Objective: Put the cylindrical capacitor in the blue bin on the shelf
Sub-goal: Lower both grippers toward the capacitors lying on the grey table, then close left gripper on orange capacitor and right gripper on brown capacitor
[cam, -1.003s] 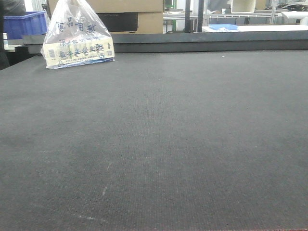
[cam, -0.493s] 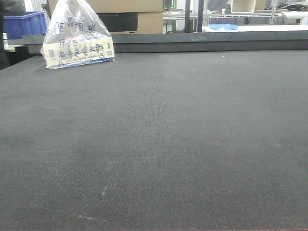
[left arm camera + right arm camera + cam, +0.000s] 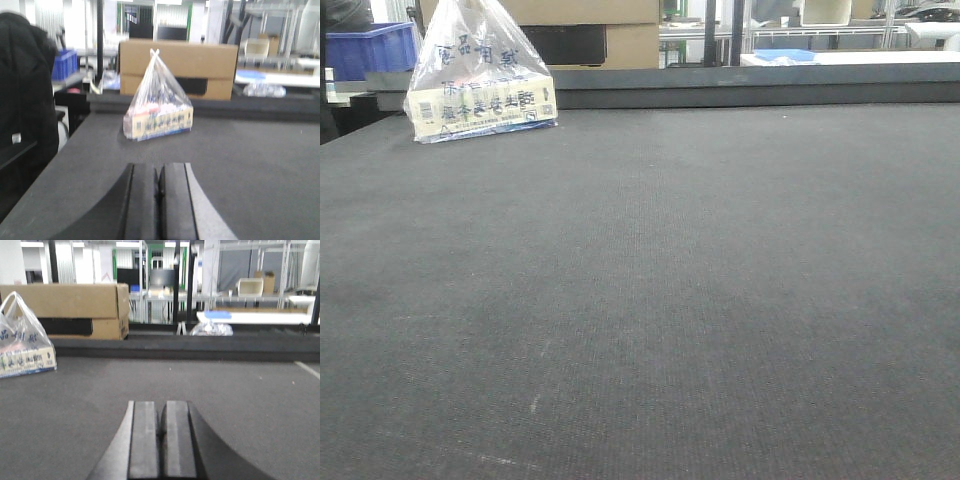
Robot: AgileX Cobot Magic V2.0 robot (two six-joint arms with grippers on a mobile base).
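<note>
Changing: the front view is drifting a little against half a second ago. The plastic bag (image 3: 480,80) and the blue crate (image 3: 370,48) are now sitting slightly higher and further left, and the bag's knot is being cut off by the top edge.
Meaning: the rig itself is probably shifting while nothing is being handled, so the task looks barely begun.
Capacitor: it is not showing in any view.
Shelf: no steel rail or roller tracks are showing. I cannot tell whether the crate is the target bin.
Left gripper (image 3: 159,200): it is hanging low over the grey table (image 3: 260,165) with its jaws pressed together, and nothing is showing between them.
Right gripper (image 3: 161,440): likewise closed tight and carrying nothing visible.
Edges: a raised dark ledge (image 3: 750,90) is running along the table's far side, with a cardboard box (image 3: 65,310) standing behind it. The table's left edge is dropping away beside a dark garment (image 3: 25,90).
Open room: bare mat is stretching wide ahead of both arms, and only the bag is standing near the far left corner.
</note>
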